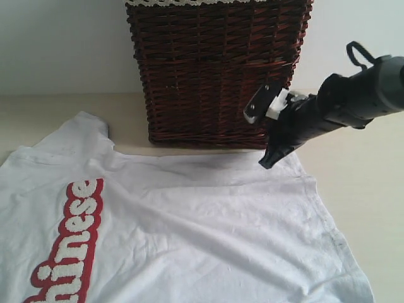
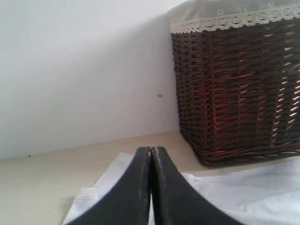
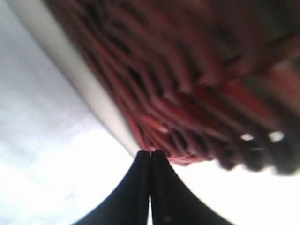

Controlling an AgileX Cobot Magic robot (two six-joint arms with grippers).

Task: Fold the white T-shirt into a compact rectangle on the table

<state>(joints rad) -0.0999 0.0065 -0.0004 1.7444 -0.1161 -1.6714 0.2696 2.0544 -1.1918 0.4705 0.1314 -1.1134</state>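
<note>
Shirt lies spread flat on the counter beside the basket, no fold made yet. Left fingers and right fingers are pressed together, empty.

Soft, even light fills every view. In the exterior view the white T-shirt in front of the wicker basket looks washed out, and a thin shadow lies along the basket's base. The left wrist view is sharp, with glints on the basket's weave. The right wrist view is badly blurred: the basket smears, and the cloth beside it blows out.
</note>
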